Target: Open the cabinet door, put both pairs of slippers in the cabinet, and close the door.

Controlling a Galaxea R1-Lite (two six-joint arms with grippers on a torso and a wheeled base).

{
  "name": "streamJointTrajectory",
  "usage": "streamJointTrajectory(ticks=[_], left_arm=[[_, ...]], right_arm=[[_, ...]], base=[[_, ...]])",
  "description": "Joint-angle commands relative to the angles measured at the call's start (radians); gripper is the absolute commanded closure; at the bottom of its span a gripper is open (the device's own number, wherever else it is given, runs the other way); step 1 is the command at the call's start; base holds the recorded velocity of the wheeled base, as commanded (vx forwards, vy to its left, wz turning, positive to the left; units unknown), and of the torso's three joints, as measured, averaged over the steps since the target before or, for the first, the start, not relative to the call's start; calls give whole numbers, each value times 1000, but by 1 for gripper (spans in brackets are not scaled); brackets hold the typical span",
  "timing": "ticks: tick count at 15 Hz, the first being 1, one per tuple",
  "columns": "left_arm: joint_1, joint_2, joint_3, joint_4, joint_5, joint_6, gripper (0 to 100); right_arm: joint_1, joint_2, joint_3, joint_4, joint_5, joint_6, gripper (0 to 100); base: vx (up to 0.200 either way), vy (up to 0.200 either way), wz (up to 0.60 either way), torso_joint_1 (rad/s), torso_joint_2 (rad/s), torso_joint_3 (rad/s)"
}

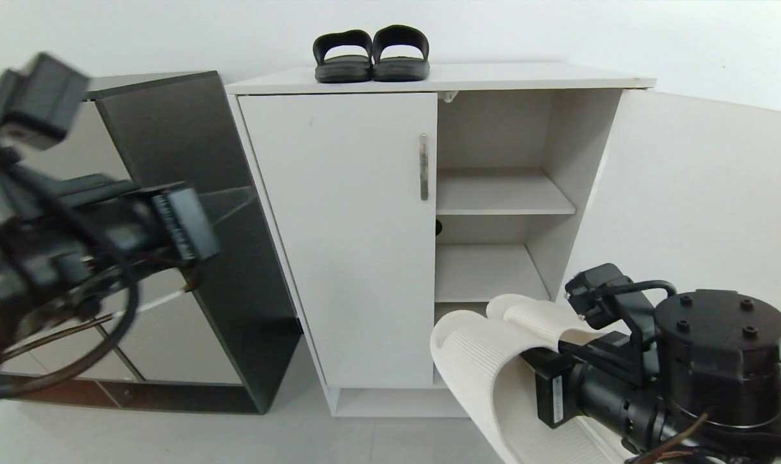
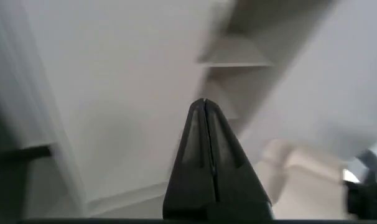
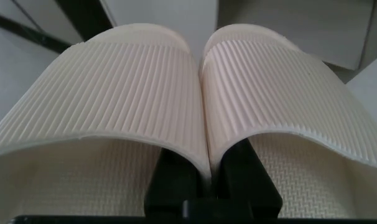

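Observation:
A pair of black slippers (image 1: 371, 55) sits side by side on top of the white cabinet (image 1: 526, 76). The cabinet's right door (image 1: 687, 193) stands swung open, and its left door (image 1: 345, 238) is closed. My right gripper (image 3: 208, 168) is shut on the touching inner straps of a pair of cream ribbed slippers (image 3: 126, 93). It holds the cream slippers (image 1: 493, 367) low, in front of the open right half. My left gripper (image 2: 205, 109) is shut with nothing in it, raised to the left of the cabinet and pointing toward it.
Two bare shelves (image 1: 500, 193) (image 1: 487, 270) show inside the open half. A metal handle (image 1: 423, 166) runs along the closed door's edge. A dark-framed cabinet (image 1: 191, 193) with light grey doors stands right beside the white one on the left. Grey floor (image 1: 236, 438) lies in front.

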Motion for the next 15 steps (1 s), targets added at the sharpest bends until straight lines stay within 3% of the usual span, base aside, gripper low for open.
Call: streamJointTrajectory(ticks=[1, 5, 6, 7, 8, 10, 11, 12, 14, 15], left_arm=[[271, -391, 276, 97, 201, 16, 100], [522, -699, 664, 99, 223, 62, 100], [548, -768, 727, 100, 220, 78, 100], [544, -826, 783, 99, 209, 112, 100], [533, -889, 796, 125, 160, 124, 100], [512, -1076, 794, 304, -38, 143, 100], [510, -1141, 776, 353, -101, 144, 100], [518, -1169, 776, 347, -119, 154, 100], [518, -1169, 794, 329, -132, 246, 100], [518, -1167, 794, 343, -231, 293, 100]], right_arm=[[-9, 67, -41, -1, -30, 0, 100], [-13, 107, -46, -1, -32, 1, 100], [-15, 110, -44, -1, -32, 1, 100], [-17, 112, -40, -1, -32, 1, 100], [-18, 112, -38, -1, -32, 1, 100], [-20, 126, -40, -2, -30, 3, 100], [-20, 132, -41, -5, -30, 3, 100], [-20, 133, -38, -15, -30, 3, 100], [-18, 133, -38, -22, -29, 3, 100], [-17, 130, -37, -27, -30, 1, 100]], base=[[0, 0, 0, 0, 0, 0], [0, 0, 0, 0, 0, 0], [0, 0, 0, 0, 0, 0], [0, 0, 0, 0, 0, 0], [0, 0, 0, 0, 0, 0], [0, 0, 0, 0, 0, 0], [0, 0, 0, 0, 0, 0], [0, 0, 0, 0, 0, 0], [0, 0, 0, 0, 0, 0], [0, 0, 0, 0, 0, 0]])
